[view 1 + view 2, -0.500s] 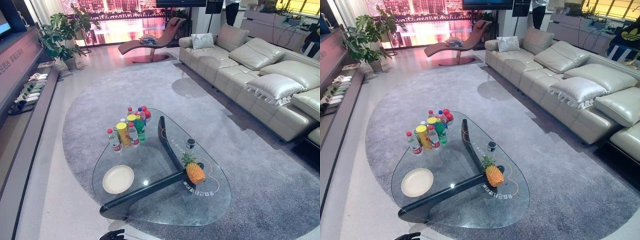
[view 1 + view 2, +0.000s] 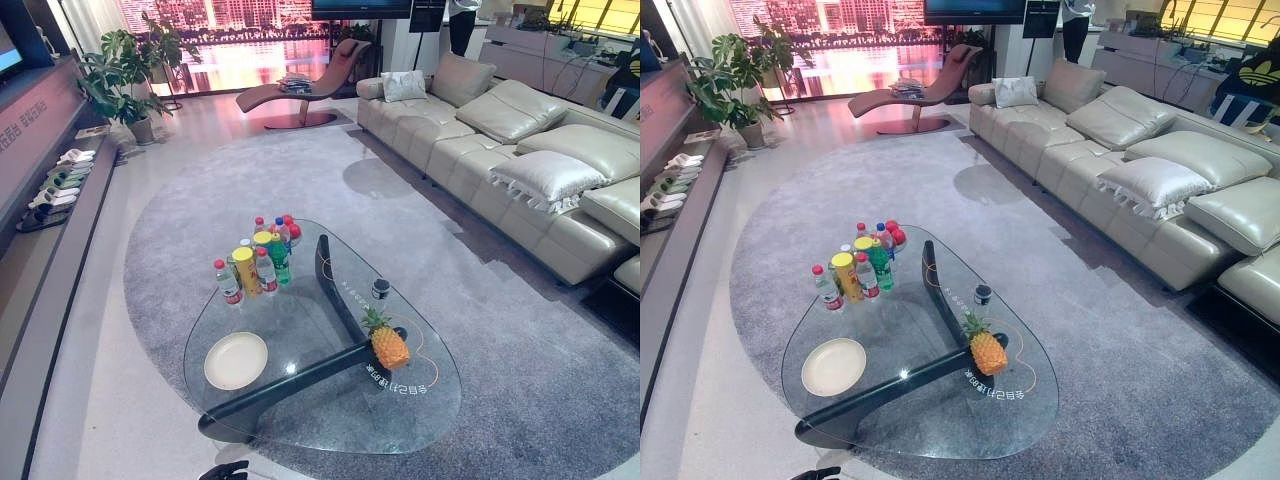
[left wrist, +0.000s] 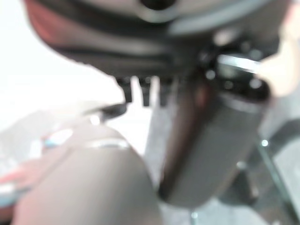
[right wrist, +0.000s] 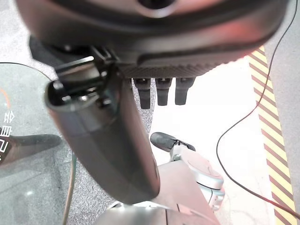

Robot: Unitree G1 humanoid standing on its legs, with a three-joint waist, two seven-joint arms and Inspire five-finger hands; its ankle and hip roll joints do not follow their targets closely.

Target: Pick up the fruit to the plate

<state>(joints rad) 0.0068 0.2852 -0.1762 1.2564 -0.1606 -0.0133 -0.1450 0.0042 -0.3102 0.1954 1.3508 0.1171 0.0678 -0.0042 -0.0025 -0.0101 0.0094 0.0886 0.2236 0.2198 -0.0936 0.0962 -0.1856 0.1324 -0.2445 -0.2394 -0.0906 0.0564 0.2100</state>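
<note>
Yellow pineapple with green crown (image 2: 389,345) sits on the right part of the clear rounded glass counter (image 2: 440,400), leaves pointing far-left, on top of the counter's printed white lettering. Round white plate (image 2: 236,360) is on the near left part of the counter, well apart from the pineapple. The dark V-shaped base beam (image 2: 300,378) under the glass runs between them. Cluster of plastic drink bottles with red, blue and yellow caps (image 2: 262,258) stands upright at the far left end of the counter. Small dark cylinder can (image 2: 381,288) stands just far of the pineapple, not touching it.

Right robot hand (image 4: 108,140): released, thumb sticking out, fingers loose in a row, holding nothing, near edge of the counter beside it. Left robot hand (image 3: 211,140): blurred, but thumb out and fingers look loose, nothing in it.

Counter stands on a round grey rug (image 2: 520,380). Beige leather sofa (image 2: 480,140) with a white cushion (image 2: 548,175) on the right. Green potted plant (image 2: 125,70) far left.
</note>
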